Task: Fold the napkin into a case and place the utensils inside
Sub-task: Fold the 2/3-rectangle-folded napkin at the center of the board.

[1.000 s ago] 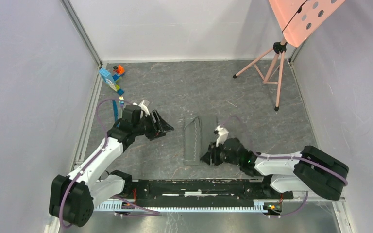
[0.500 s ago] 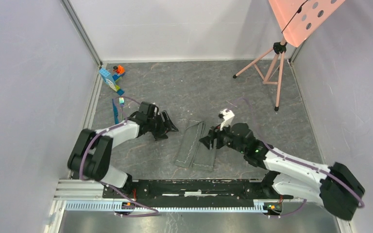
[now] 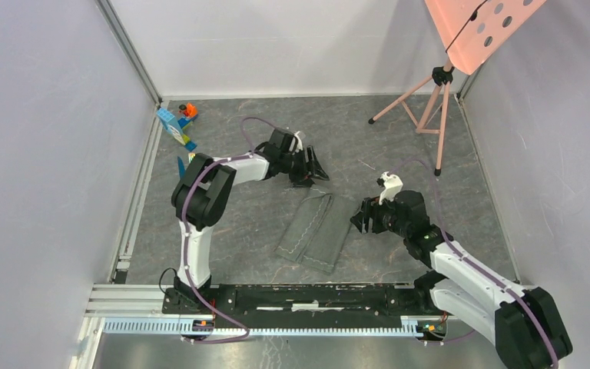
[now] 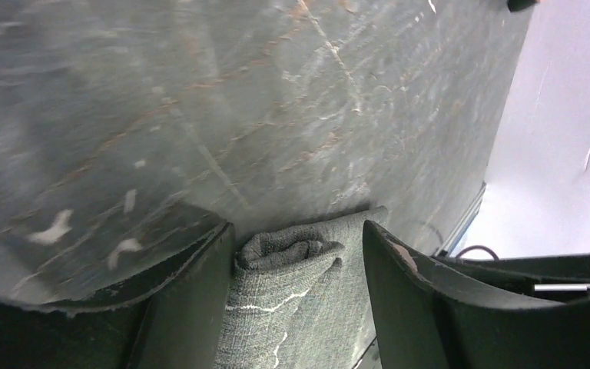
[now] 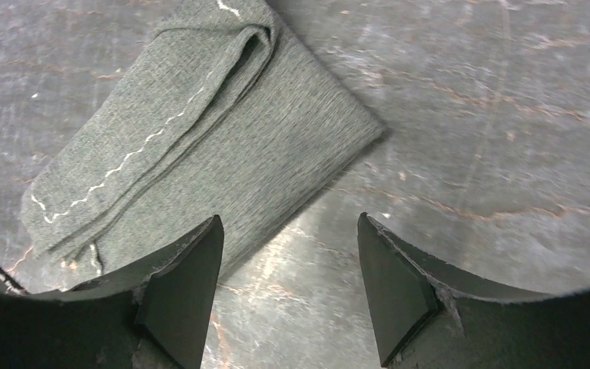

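The dark grey napkin (image 3: pixel 316 231) lies folded in layers on the table, tilted, with its pale stitch line showing. My left gripper (image 3: pixel 311 171) is open at its far end. In the left wrist view the napkin's bunched corner (image 4: pixel 296 257) sits between the spread fingers (image 4: pixel 192 300) of that gripper (image 4: pixel 298 231). My right gripper (image 3: pixel 361 219) is open and empty just right of the napkin. In the right wrist view that gripper (image 5: pixel 288 223) is over bare table beside the napkin (image 5: pixel 200 146). The blue knife (image 3: pixel 180 165) and the fork's shiny head (image 3: pixel 191 157) peek out behind the left arm.
Blue and orange toy blocks (image 3: pixel 177 123) stand at the far left corner. A pink tripod (image 3: pixel 430 100) with a perforated board stands at the far right. Metal rails (image 3: pixel 134 207) run along the table's left edge, and walls close in three sides.
The napkin went from a narrow strip to a wider, tilted layered shape. My left arm swung from the left side to the napkin's far end. My right gripper moved right, off the cloth.
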